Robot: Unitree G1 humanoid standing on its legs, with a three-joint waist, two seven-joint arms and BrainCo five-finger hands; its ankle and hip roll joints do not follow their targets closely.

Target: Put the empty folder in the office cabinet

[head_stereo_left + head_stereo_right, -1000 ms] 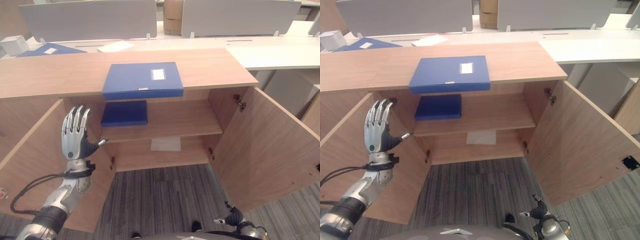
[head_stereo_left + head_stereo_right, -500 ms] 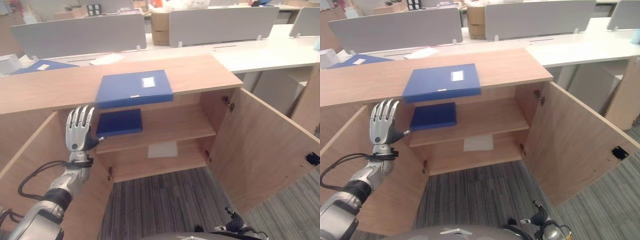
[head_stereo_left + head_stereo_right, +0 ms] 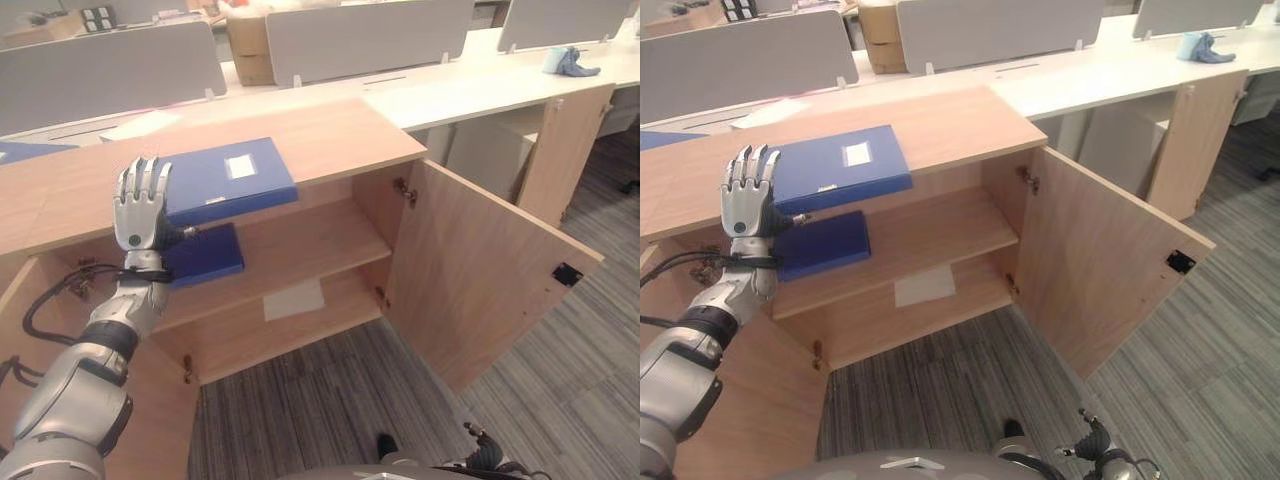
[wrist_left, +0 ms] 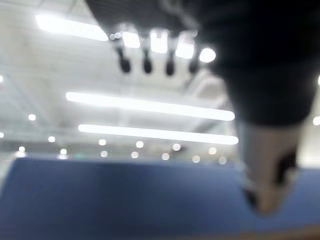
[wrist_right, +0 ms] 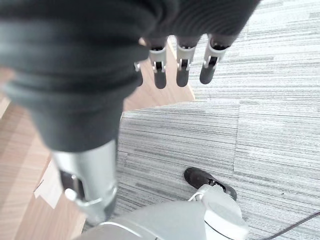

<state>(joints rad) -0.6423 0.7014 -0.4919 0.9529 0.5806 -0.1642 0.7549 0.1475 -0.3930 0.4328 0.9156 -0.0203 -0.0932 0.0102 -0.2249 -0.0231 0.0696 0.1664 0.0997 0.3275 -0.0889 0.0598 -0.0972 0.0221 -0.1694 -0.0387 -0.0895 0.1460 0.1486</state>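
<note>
A blue folder [image 3: 228, 178] with a white label lies flat on the wooden cabinet's top [image 3: 340, 135], its front edge over the rim. A second, darker blue folder [image 3: 205, 256] lies on the upper shelf inside. My left hand [image 3: 140, 210] is raised at the top folder's left front corner, open, fingers straight up and thumb towards the folder; whether it touches is unclear. The left wrist view shows a blue surface [image 4: 125, 197] past the thumb [image 4: 267, 175]. My right hand [image 5: 183, 67] hangs low over the carpet, open and holding nothing.
Both cabinet doors stand open, the right door [image 3: 480, 280] swung far out over the grey carpet [image 3: 330, 400]. A white sheet [image 3: 293, 298] lies on the lower shelf. Behind are white desks with grey partitions [image 3: 360, 35], a cardboard box [image 3: 248, 55] and loose paper [image 3: 140, 124].
The camera has swung, shifting the whole picture. My left hand has risen from beside the left door up to the top folder's left corner. The folders have not moved.
</note>
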